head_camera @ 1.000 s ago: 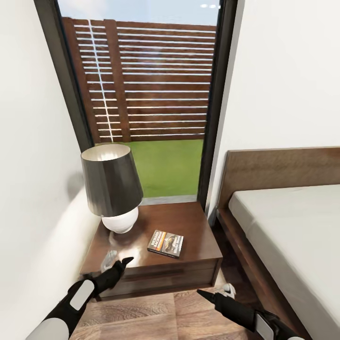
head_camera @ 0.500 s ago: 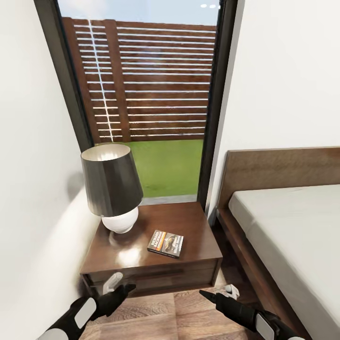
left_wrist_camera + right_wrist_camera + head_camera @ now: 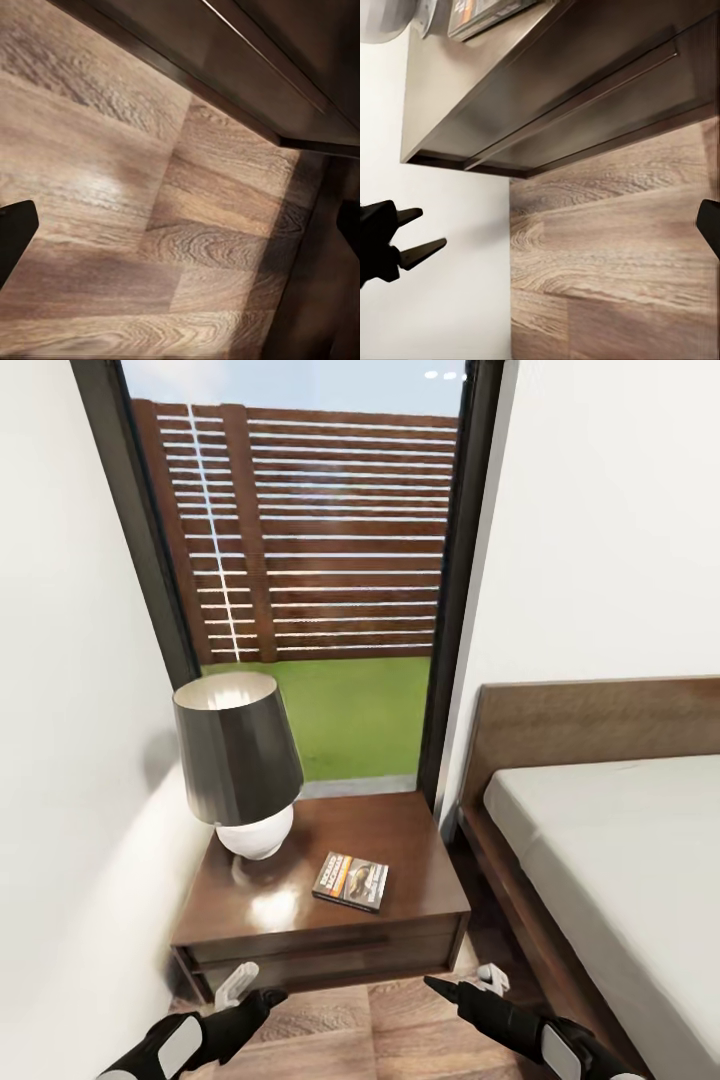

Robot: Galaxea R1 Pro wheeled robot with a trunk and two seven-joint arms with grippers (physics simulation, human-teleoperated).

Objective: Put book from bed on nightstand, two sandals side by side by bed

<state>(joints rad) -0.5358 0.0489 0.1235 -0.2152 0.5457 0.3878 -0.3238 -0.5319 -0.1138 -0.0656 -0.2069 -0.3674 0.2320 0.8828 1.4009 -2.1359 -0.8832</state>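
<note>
By the white wall on the left, a lamp (image 3: 238, 760) with a dark, glossy shade and a round white base stands at the back left of the nightstand (image 3: 400, 838), a low dark brown cabinet whose polished top catches a pale sheen and whose front carries two drawers. On that top, right of the lamp and towards the front edge, lies the book (image 3: 351, 880): a small thin paperback, flat and turned at a slight angle, its dark cover showing an orange patch and a pale band of lettering too small to read. Nothing touches it. Down in front of the cabinet, over the wood-plank floor (image 3: 400, 1030), the left gripper (image 3: 258, 993) hangs low with its fingers parted and nothing between them. Behind the nightstand a tall dark-framed window (image 3: 460, 590) looks out on grass and a slatted brown fence. Further right, the right gripper (image 3: 462, 987) hovers at about the same height, its fingers likewise spread and empty, near the nightstand's front corner. At the far right stands the bed (image 3: 610, 850), its dark wooden frame and headboard holding a plain pale grey mattress.
</note>
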